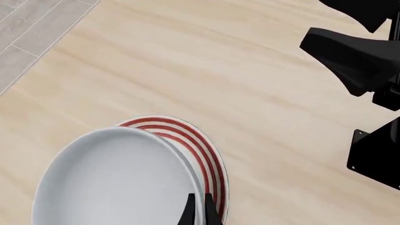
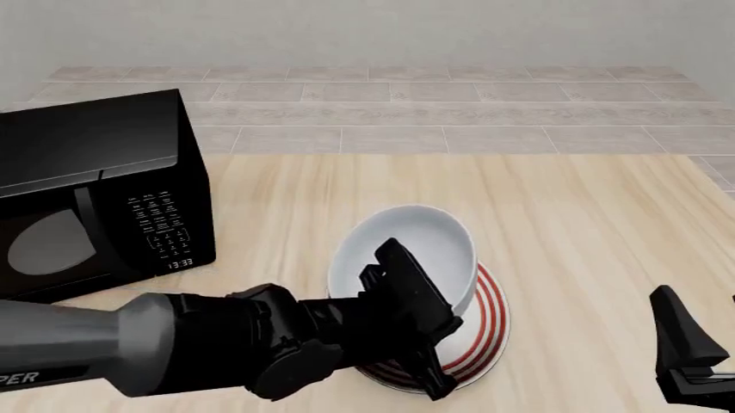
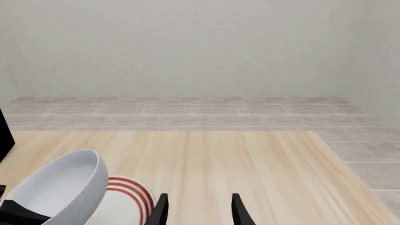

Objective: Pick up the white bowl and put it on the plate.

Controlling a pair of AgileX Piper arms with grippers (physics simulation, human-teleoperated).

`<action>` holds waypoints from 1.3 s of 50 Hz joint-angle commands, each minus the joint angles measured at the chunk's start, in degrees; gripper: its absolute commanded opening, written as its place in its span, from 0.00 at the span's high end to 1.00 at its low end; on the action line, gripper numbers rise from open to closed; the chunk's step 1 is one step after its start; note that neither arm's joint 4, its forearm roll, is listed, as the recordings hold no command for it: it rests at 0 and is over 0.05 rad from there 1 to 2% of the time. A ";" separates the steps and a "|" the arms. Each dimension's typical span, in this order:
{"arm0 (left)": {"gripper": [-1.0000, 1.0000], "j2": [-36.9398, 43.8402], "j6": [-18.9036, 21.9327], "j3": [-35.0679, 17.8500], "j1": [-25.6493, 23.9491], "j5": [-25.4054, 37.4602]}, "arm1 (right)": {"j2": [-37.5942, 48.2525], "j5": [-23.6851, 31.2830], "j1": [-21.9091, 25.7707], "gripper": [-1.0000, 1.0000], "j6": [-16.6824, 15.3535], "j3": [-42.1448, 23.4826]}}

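Bowl tilts over the plate, seemingly pinched by the left tool; right tool spread.

White bowl: smooth glossy glaze. Plate: smooth white with red rings. Desk: pale wood grain, matt. Microwave: black, faintly glossy casing. Left end effector: matt black.

A black microwave with its door closed stood at the far-left of the wooden counter.
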 commanded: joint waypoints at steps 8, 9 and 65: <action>1.00 1.10 0.09 -0.53 -0.05 -1.08 | 0.16 -0.65 -0.02 0.00 -0.08 0.54; 1.00 1.10 0.09 -0.53 -0.05 -1.08 | 0.16 -0.65 -0.02 0.00 -0.08 0.54; 1.00 4.43 -0.16 -0.82 -0.01 -3.22 | 0.15 -0.65 -0.02 0.00 -0.06 0.54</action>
